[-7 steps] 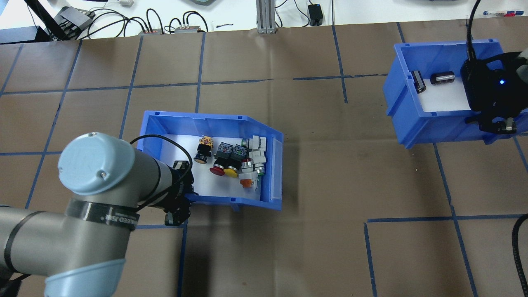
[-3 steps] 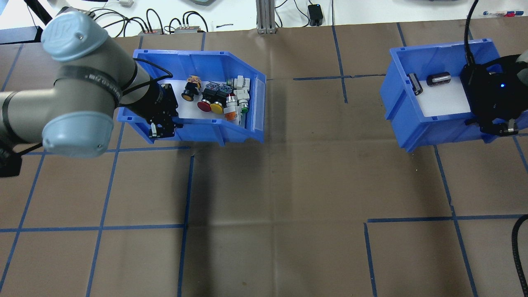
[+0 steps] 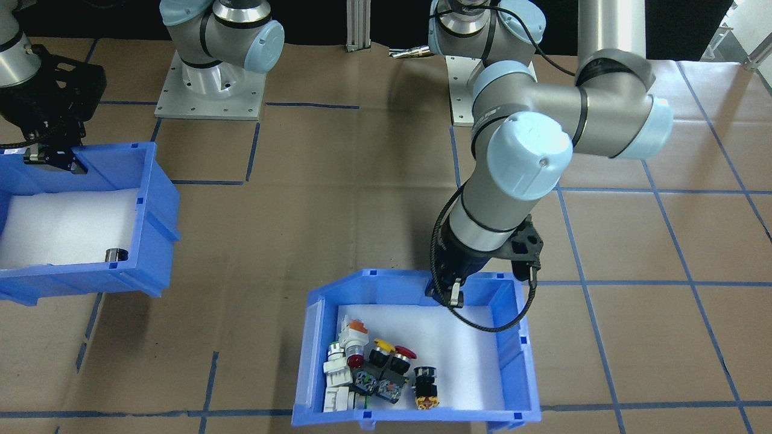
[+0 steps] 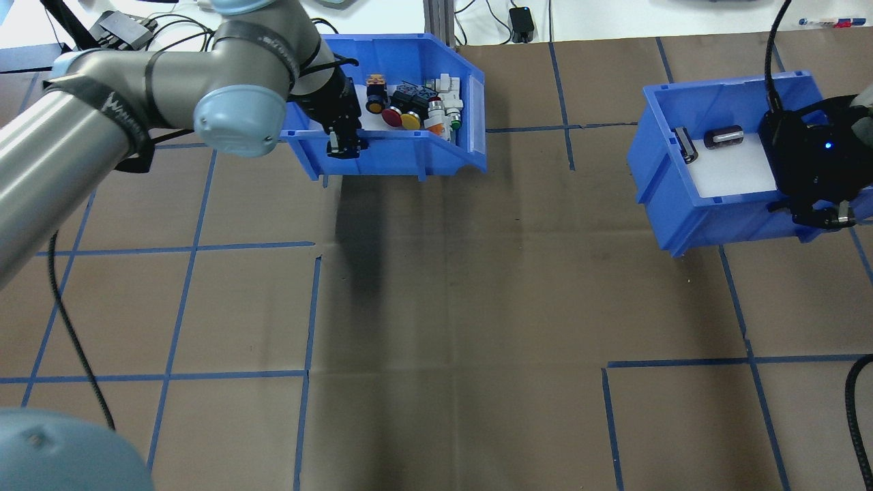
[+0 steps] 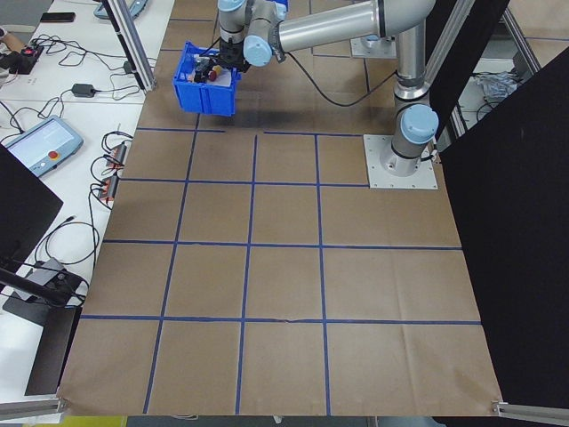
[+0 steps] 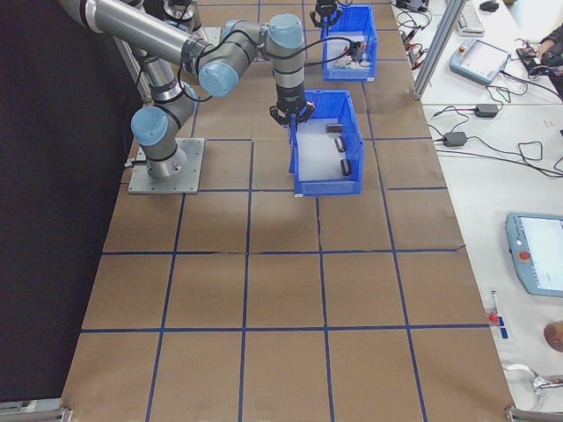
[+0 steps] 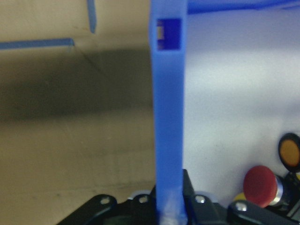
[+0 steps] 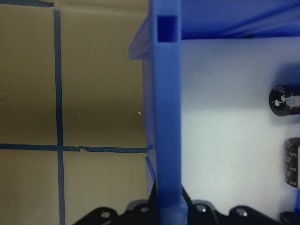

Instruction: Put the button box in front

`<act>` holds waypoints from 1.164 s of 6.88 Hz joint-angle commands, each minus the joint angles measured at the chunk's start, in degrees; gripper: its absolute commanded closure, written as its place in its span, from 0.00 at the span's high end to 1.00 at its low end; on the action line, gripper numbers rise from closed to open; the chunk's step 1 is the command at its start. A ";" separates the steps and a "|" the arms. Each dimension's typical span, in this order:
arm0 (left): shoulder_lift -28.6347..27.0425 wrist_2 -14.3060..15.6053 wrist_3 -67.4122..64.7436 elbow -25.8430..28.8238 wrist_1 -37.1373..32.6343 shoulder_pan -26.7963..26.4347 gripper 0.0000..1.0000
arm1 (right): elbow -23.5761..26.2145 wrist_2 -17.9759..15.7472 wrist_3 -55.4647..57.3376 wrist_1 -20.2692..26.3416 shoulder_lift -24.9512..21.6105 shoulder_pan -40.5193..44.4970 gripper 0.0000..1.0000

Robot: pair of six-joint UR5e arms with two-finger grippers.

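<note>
Button box point(image 4: 409, 146) carried by one wall
Your left gripper point(image 4: 339, 142) pinches its stiff rim; loose switches point(image 4: 416, 102) may slide

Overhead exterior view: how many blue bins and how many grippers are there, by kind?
Blue bins: 2 (button box, second bin)
Grippers: 2 (left gripper, right gripper)
Total: 4

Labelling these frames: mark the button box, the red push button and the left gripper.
button box point(image 4: 409, 160), overhead view, near outer wall.
red push button point(image 4: 391, 117), overhead view, its cap.
left gripper point(image 4: 339, 144), overhead view, fingertips at bin wall.
</note>
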 commanded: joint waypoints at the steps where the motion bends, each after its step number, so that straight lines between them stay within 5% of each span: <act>1: -8.10 0.12 -7.78 7.13 0.14 -5.80 0.00 | 2.69 -0.03 0.51 0.32 -1.08 0.04 0.03; 2: -8.99 -0.05 -8.40 7.05 0.23 -6.43 0.03 | 5.06 0.06 0.60 0.40 -3.70 0.30 0.03; 4: -9.52 -0.22 -9.03 6.52 0.49 -7.32 0.27 | 12.51 0.58 2.86 0.32 -10.46 1.35 0.03; 5: -9.09 -0.31 -8.94 6.26 0.32 -7.41 0.71 | 14.47 0.50 6.19 0.06 -12.14 4.66 0.03; 6: -7.26 -1.27 -8.94 6.08 -0.29 -7.67 0.99 | 14.75 0.50 13.44 -0.03 -12.07 9.48 0.03; 8: -0.33 -3.04 -3.37 3.37 -4.84 -6.71 0.98 | 14.75 0.41 24.10 -0.39 -11.55 18.37 0.03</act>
